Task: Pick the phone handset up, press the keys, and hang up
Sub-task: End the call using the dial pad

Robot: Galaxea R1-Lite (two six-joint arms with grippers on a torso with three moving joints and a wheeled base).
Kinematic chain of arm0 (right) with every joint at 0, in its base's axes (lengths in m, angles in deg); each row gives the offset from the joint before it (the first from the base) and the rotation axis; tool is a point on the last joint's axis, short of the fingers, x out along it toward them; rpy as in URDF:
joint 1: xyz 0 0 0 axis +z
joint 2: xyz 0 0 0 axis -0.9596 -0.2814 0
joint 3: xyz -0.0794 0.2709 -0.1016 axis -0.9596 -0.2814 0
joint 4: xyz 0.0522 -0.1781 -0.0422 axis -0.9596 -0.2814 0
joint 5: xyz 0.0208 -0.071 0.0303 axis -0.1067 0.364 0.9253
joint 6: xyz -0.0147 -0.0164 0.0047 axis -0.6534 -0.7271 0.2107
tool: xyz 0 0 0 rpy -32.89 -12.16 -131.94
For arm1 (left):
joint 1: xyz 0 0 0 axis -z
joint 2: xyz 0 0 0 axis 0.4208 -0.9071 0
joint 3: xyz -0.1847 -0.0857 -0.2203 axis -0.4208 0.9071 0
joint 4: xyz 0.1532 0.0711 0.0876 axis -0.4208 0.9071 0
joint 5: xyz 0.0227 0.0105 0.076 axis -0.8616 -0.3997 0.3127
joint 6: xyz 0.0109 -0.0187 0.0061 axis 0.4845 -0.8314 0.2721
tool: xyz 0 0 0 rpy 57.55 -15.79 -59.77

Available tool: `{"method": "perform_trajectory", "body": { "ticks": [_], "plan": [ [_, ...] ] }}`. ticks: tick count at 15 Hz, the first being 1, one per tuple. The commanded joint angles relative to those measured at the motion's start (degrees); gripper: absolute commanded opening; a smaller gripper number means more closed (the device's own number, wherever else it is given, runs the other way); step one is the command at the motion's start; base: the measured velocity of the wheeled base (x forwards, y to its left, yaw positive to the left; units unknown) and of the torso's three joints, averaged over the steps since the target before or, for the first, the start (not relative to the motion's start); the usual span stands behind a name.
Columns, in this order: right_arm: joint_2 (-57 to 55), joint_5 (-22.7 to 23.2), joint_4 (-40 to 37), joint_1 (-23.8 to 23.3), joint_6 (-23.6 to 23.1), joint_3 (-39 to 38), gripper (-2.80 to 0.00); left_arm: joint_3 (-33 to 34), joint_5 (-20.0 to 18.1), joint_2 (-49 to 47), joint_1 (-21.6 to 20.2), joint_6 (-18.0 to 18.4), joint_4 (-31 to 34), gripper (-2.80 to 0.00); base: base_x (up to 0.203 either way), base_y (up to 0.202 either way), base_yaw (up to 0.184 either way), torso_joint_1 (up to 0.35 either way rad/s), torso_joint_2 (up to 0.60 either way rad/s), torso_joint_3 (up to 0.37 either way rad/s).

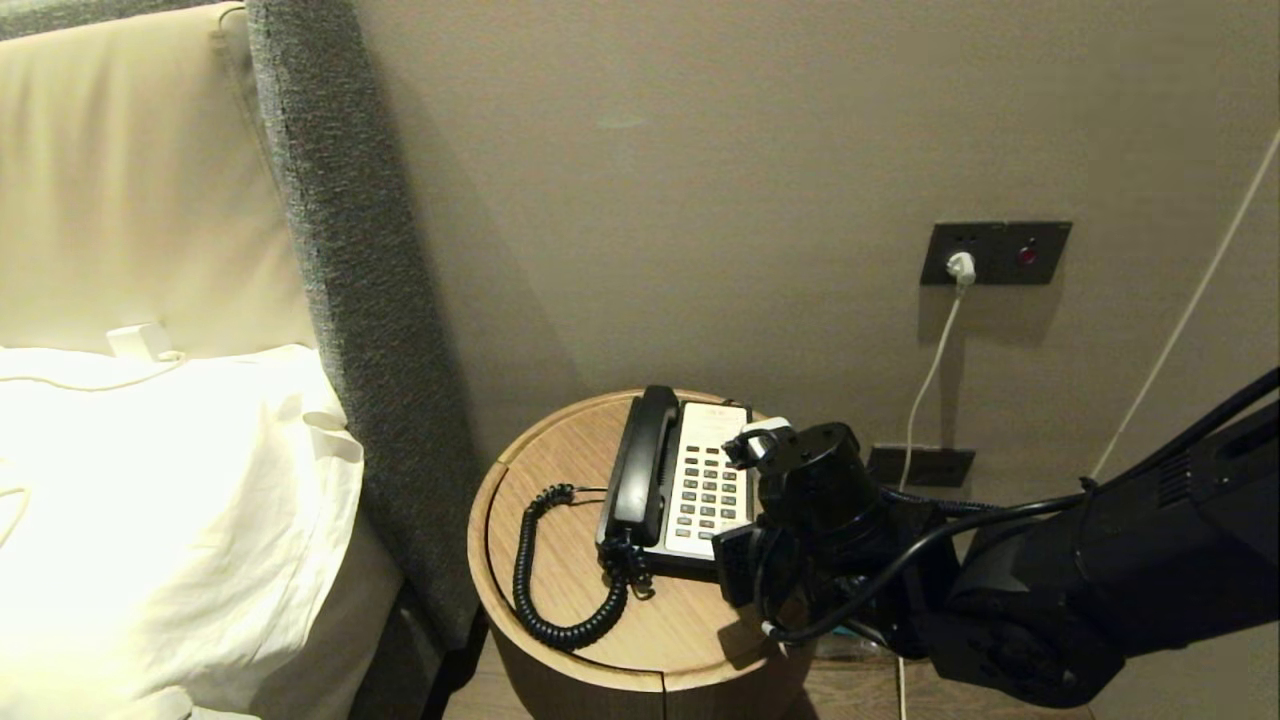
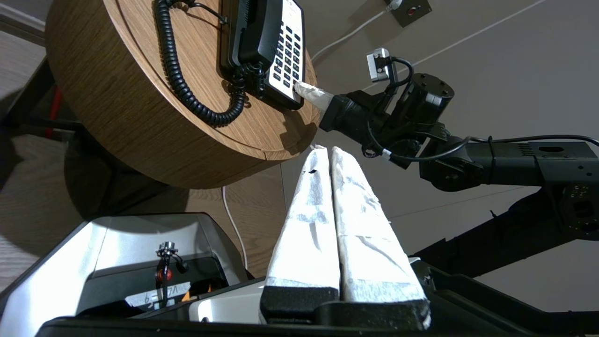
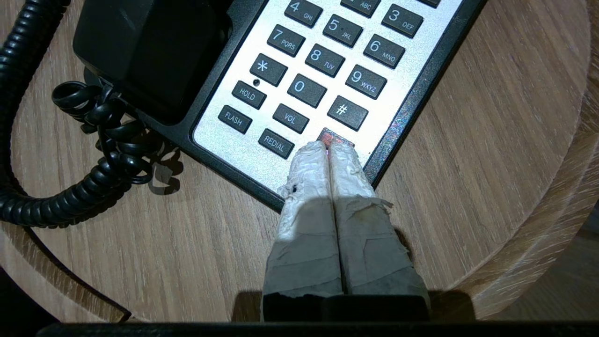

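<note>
Pressing down on the red key (image 3: 335, 138) at the near corner of the keys (image 3: 327, 61), the right gripper (image 3: 329, 146) has its two tape-wrapped fingers (image 3: 306, 187) squeezed together with nothing between them, their tips covering most of that button so its label cannot be read. In the head view the gripper's own wrist and arm hide the tips and the near right corner of the phone base (image 1: 690, 480). The phone handset (image 1: 640, 465) lies in its cradle along the left side of the base, its long axis running from the near edge of the round wooden table (image 1: 580, 660) toward the wall, parallel to the keypad; only its near mouthpiece end appears in the right wrist view, the rest cut off. Its coiled cord (image 1: 545, 570) loops out over the tabletop to the left. The left gripper (image 2: 327, 150) hangs above and off the table's edge, fingers closed on nothing.
</note>
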Motion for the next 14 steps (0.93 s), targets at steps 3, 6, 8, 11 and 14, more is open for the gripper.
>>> {"method": "perform_trajectory", "body": {
  "ticks": [3,6,8,11,14],
  "plan": [
    [1.3,-0.1,0.0,0.0,0.1,0.7,-2.80,1.0,0.0,0.3,0.0,-0.4,0.1,-2.80,0.000,0.000,0.000,0.000,0.00,0.000],
    [1.2,-0.1,-0.1,0.0,0.1,0.8,-2.80,1.6,-0.1,1.0,0.0,-0.3,0.1,-2.80,0.000,0.000,0.000,0.000,0.00,0.000],
    [0.8,-0.1,-0.2,0.0,0.1,0.6,-2.80,1.5,-0.1,0.9,0.0,-0.3,0.1,-2.80,0.000,0.000,0.000,0.000,0.00,0.000],
    [0.0,-0.3,-0.2,0.0,0.1,0.4,-2.80,1.4,-0.3,0.8,0.0,-0.3,0.0,-2.80,0.000,0.000,0.000,0.000,0.00,0.000],
    [0.0,-0.4,-0.3,-0.1,0.1,0.1,-2.80,1.3,-0.6,0.5,0.0,-0.3,0.0,-2.80,0.000,0.000,0.000,0.000,0.00,0.000]
  ]
}}
